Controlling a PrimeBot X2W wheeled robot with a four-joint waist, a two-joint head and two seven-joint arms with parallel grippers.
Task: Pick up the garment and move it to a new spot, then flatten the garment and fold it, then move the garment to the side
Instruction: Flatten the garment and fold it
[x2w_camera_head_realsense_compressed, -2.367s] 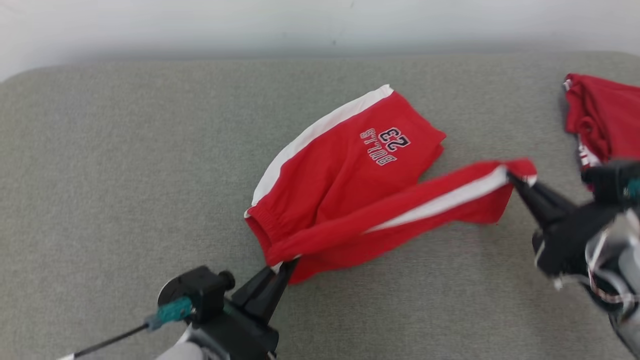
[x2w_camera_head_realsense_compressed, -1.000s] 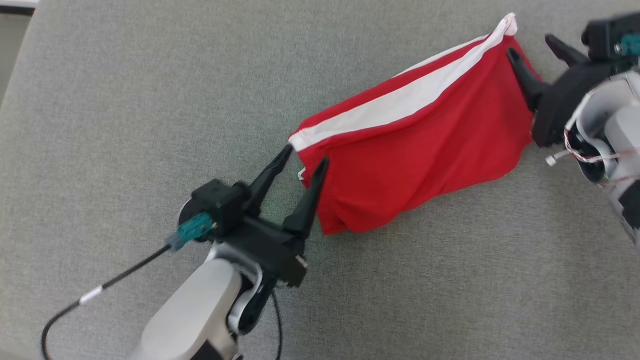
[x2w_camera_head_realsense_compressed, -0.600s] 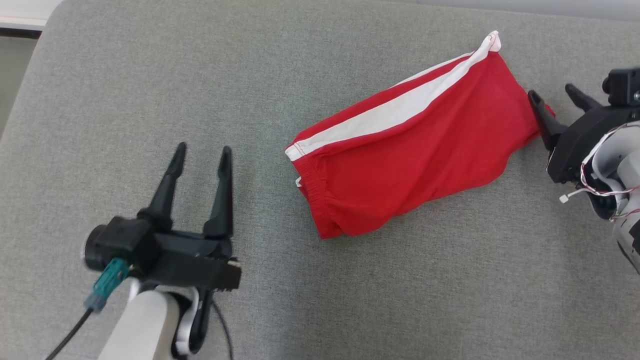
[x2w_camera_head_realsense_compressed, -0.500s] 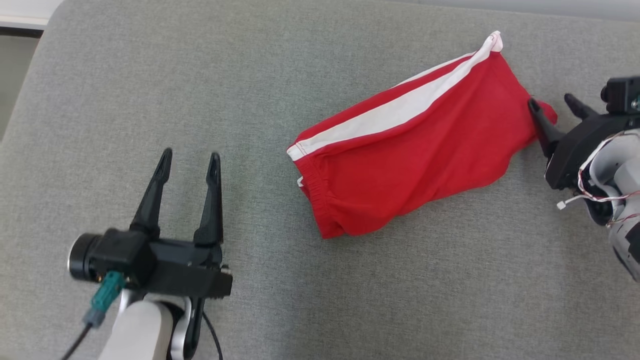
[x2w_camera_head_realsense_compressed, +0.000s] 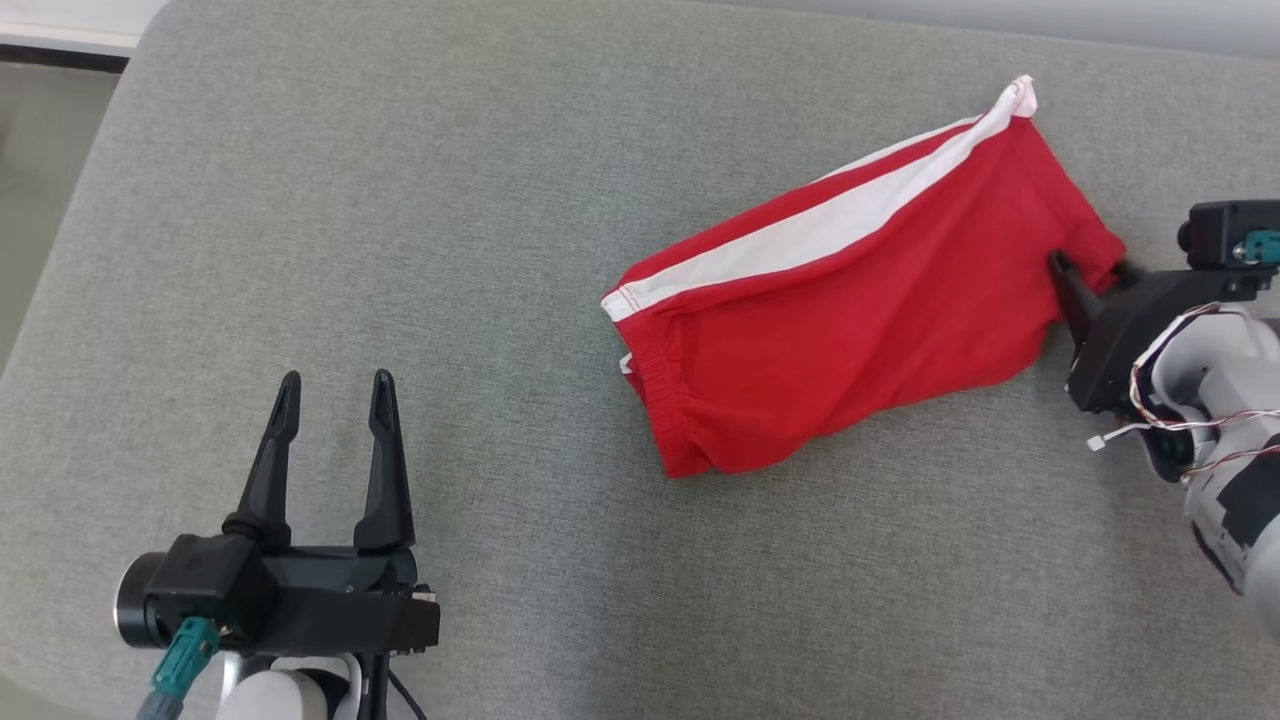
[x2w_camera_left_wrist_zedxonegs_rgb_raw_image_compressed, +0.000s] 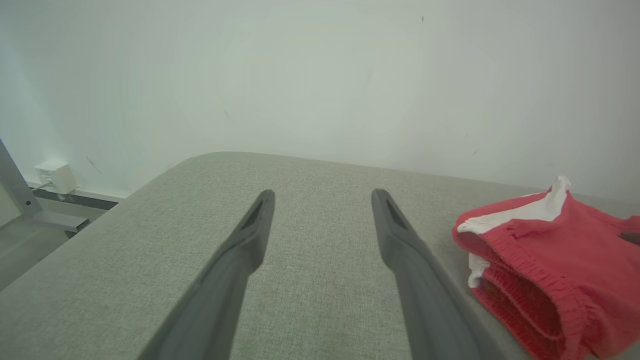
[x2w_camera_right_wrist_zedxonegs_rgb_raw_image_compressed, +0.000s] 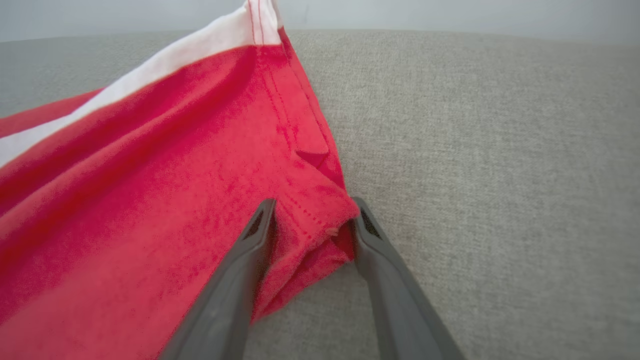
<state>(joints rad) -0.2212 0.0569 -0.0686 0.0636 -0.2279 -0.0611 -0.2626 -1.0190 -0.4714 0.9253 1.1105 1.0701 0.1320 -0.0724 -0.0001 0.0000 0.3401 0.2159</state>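
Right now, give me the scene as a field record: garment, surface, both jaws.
garment: red shorts, folded over, white side stripe on top, a bit rumpled
surface: grey cushion, shorts lying on it
left jaws: open, empty, apart from the shorts
right jaws: straddling the hem corner, cloth between them; firm grip unclear
waistband: end nearest left jaws, untouched

A grey fabric-covered bench (x2w_camera_head_realsense_compressed: 400, 200) with a rounded corner stands before a pale, evenly lit wall (x2w_camera_left_wrist_zedxonegs_rgb_raw_image_compressed: 320, 75), where a small white box (x2w_camera_left_wrist_zedxonegs_rgb_raw_image_compressed: 54, 176) sits above a dark skirting strip (x2w_camera_left_wrist_zedxonegs_rgb_raw_image_compressed: 75, 199) near the pale floor (x2w_camera_left_wrist_zedxonegs_rgb_raw_image_compressed: 25, 260).
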